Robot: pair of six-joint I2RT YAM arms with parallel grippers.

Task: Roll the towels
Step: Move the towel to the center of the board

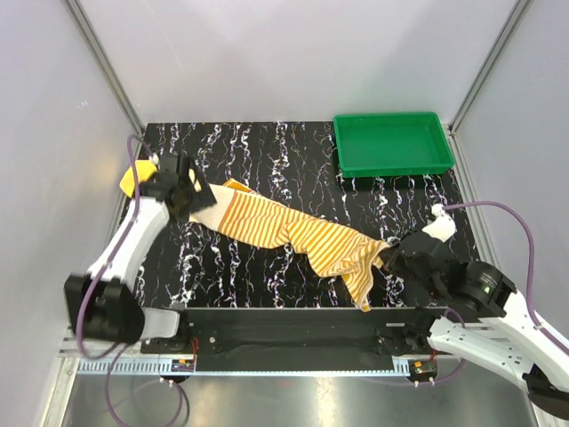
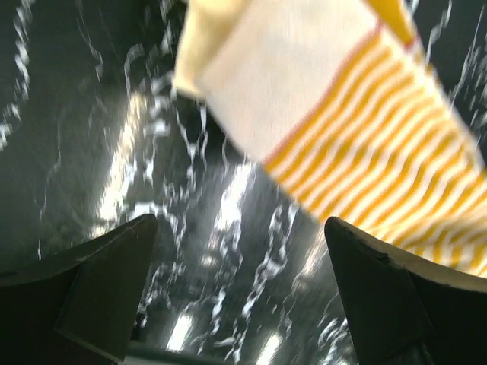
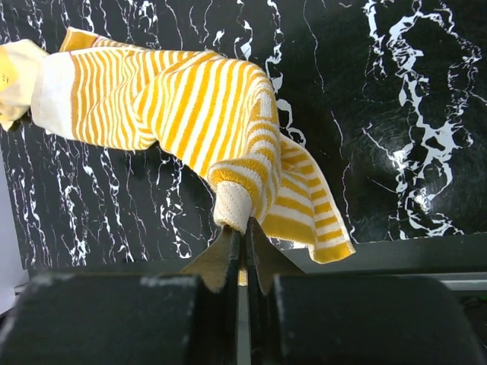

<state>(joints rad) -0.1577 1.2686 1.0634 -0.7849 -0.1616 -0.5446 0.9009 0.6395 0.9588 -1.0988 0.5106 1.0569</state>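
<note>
The orange-and-cream striped towel [image 1: 293, 231] lies slantwise across the black marbled table [image 1: 267, 151], from 9 o'clock to 5 o'clock. The right gripper [image 3: 243, 232] pinches its bunched 5 o'clock end. The left gripper [image 1: 182, 191] hangs spread wide over the cream 9 o'clock end, beside the yellow towel [image 1: 133, 178]. A green tray [image 1: 391, 147] sits at 1 o'clock.

Striped towel [image 1: 293, 229] soft terry cloth; table [image 1: 267, 151] glossy marble-look.

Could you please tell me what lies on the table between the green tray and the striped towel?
Nothing: in the top external view, only bare black marbled tabletop separates the green tray from the striped towel.
</note>
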